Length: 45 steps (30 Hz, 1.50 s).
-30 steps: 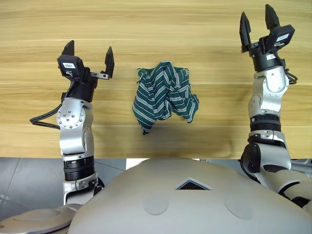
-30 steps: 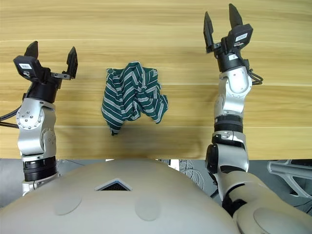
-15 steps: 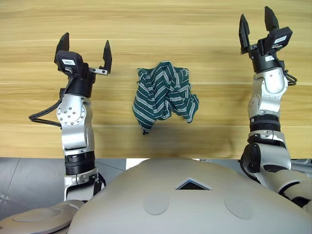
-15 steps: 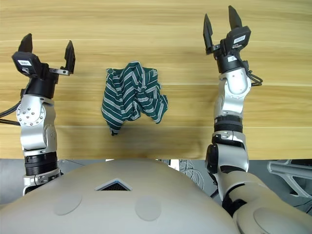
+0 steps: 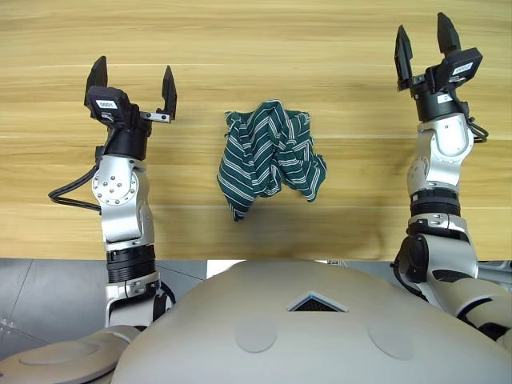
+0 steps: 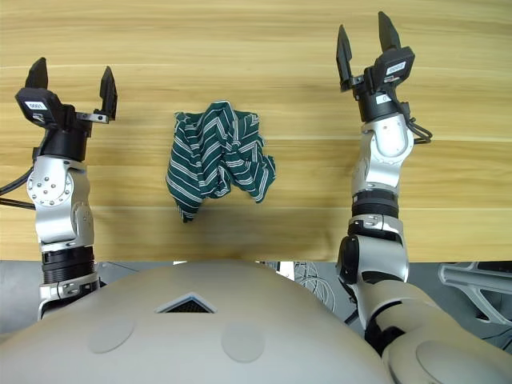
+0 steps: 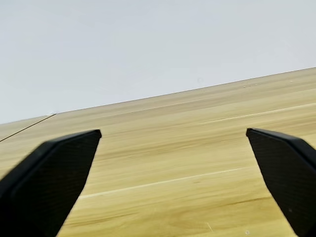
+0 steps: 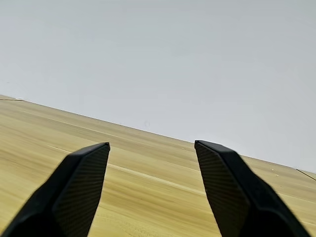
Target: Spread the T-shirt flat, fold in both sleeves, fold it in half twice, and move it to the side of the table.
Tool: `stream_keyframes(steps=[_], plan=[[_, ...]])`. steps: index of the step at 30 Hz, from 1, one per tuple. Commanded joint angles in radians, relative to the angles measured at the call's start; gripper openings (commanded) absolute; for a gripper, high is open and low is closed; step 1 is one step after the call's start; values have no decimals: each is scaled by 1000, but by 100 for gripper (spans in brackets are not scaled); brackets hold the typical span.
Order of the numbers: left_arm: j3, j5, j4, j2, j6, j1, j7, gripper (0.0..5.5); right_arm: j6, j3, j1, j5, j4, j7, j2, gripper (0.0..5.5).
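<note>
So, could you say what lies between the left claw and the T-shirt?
Just bare table lies between the left claw and the T-shirt, in the left eye view.

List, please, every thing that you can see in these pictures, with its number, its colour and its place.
T-shirt: one, dark green with white stripes, crumpled in a heap on the table, between the two arms and touching neither.
Table: one, light wood, under everything.
Wall: one, pale grey, behind the far edge of the table.
Floor: grey tiles, below the near edge of the table on the robot's left.
Left gripper: one, black, above the table on the left of the T-shirt, fingers apart, holding nothing.
Right gripper: one, black, above the table on the right of the T-shirt and farther out, fingers apart, holding nothing.
</note>
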Motion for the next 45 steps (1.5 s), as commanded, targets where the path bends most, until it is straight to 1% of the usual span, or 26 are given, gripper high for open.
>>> stream_keyframes(steps=[1, 10, 12, 16, 21, 24, 28, 30, 31, 32, 36, 37, 38, 39, 40, 45], plan=[[6, -14, 6, 2, -6, -8, -7, 538, -9, -2, -23, 4, 8, 5, -5, 321], [1, -55, -13, -1, 30, -2, -20, 538, -5, 3, -20, -7, 3, 1, -5, 321], [-13, -95, -79, -10, 111, 14, -19, 538, -6, 4, -23, -8, 6, 2, -5, 321], [-127, -100, -302, -5, 380, 80, 13, 538, -15, 6, -18, -14, 11, -5, 1, 321], [-249, -128, -549, -48, 627, 124, 85, 538, -25, 9, -15, -20, 14, -11, 3, 321], [-349, -51, -576, -43, 699, 129, 129, 538, -13, 16, -6, -15, -6, -5, 6, 321], [-436, 27, -555, -33, 731, 152, 160, 538, -2, 46, 21, -14, -102, 14, 7, 321], [-460, 47, -530, -39, 740, 156, 168, 538, 2, 49, 30, -16, -120, 7, 9, 321], [-462, 49, -514, -44, 743, 154, 169, 515, 4, 51, 36, -18, -126, 2, 11, 321], [-462, 50, -504, -49, 743, 153, 171, 506, 6, 53, 42, -20, -132, -1, 12, 321], [-454, 60, -486, -54, 742, 155, 169, 448, 83, 119, 128, 10, -313, 69, -4, 321], [-451, 61, -488, -54, 742, 156, 168, 429, 97, 131, 145, 10, -352, 81, -10, 321], [-446, 60, -487, -57, 741, 156, 167, 421, 105, 144, 160, -2, -389, 86, -15, 321], [-443, 58, -483, -59, 739, 155, 165, 399, 111, 151, 171, -11, -415, 88, -16, 321], [-439, 55, -478, -61, 737, 154, 163, 390, 114, 159, 179, -23, -431, 86, -14, 321], [-432, 47, -473, -62, 734, 150, 147, 303, 113, 184, 196, -65, -445, 72, -8, 321]])
